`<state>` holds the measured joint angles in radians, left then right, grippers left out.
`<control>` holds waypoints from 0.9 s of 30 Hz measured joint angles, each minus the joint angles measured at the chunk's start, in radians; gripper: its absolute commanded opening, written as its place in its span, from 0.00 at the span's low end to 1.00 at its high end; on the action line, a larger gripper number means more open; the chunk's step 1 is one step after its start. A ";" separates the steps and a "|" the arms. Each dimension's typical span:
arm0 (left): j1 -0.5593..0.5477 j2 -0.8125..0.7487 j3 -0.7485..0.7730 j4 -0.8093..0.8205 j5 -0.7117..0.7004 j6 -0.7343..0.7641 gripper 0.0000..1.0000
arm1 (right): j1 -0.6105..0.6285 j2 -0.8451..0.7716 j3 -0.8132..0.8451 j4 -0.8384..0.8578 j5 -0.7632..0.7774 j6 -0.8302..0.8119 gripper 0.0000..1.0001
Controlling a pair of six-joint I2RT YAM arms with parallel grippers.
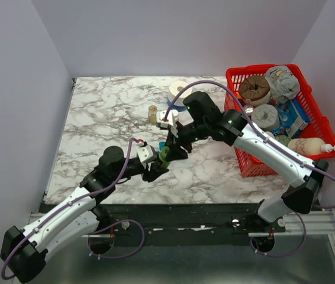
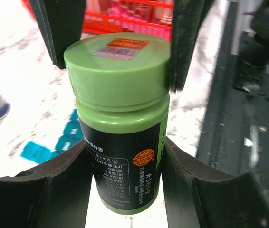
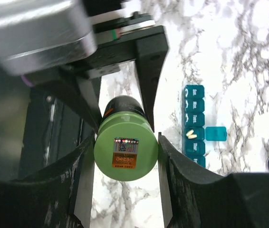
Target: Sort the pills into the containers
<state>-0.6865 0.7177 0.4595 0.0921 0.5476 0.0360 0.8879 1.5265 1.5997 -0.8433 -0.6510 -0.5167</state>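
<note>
Top view: mid-frame, the left claw (image 1: 155,170) and right claw (image 1: 173,147) both grip a green bottle (image 1: 165,155).
Left wrist view: the left claw squeezes its body; the pill box (image 2: 63,140) lies lower left.
Right wrist view: the right claw squeezes the cap (image 3: 125,154); the pill box is at right, one lid (image 3: 216,133) open.

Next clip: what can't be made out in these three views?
Top view: pill organizer mostly hidden beneath the right gripper.
Right wrist view: organizer's lower end cut off by that gripper's finger.
Left wrist view: organizer blurred; label print on the green bottle too small to read.
Bottle contents: hidden by opaque walls and cap, every view.
</note>
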 measured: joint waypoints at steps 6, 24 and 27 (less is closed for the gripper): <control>0.000 0.012 0.000 0.018 -0.174 0.004 0.00 | -0.013 0.003 -0.051 0.164 0.141 0.312 0.51; 0.031 -0.006 0.015 0.154 -0.034 0.043 0.00 | -0.115 -0.014 0.159 -0.061 -0.214 -0.136 1.00; 0.041 -0.006 0.045 0.098 0.051 0.056 0.00 | -0.115 -0.032 0.166 -0.217 -0.278 -0.446 1.00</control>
<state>-0.6456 0.7120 0.5045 0.1902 0.5991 0.0917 0.7731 1.4940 1.7657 -1.0599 -0.9291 -0.9630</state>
